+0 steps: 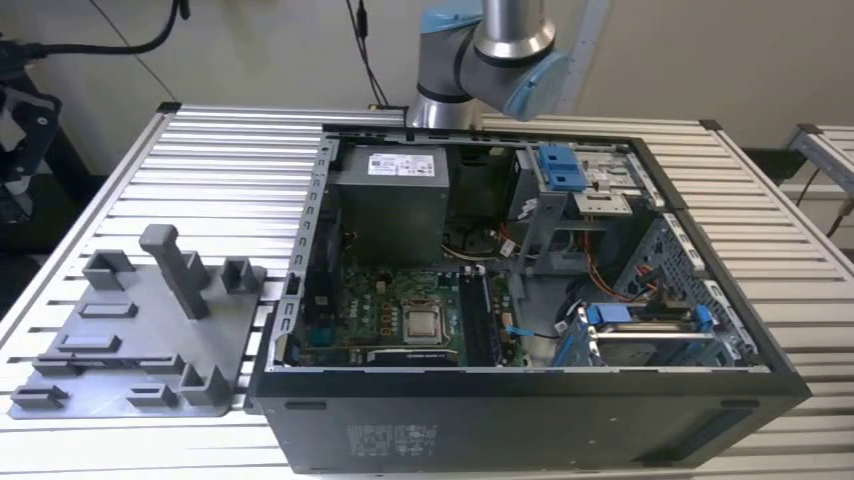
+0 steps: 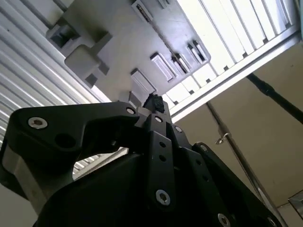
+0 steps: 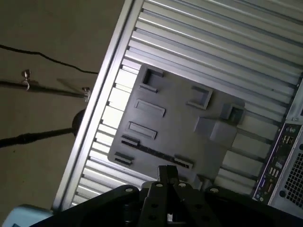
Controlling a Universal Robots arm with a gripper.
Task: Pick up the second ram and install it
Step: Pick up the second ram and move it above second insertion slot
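- the gripper [image 3: 166, 172] hangs over the grey fixture tray [image 3: 175, 127] in both wrist views, fingers drawn in narrow, tips together, nothing between them that i can see.
- second ram [image 3: 156, 152]: a thin dark strip on edge in the tray's long groove, just beyond the gripper's tips and not touched; too thin to make out chips.
- exterior view: the tray [image 1: 134, 320] lies on the slatted counter [image 1: 227, 160] at 9 o'clock of the open computer case [image 1: 534, 420], just beside it.
- the arm [image 1: 514, 40] stands at 12 o'clock, behind the case.
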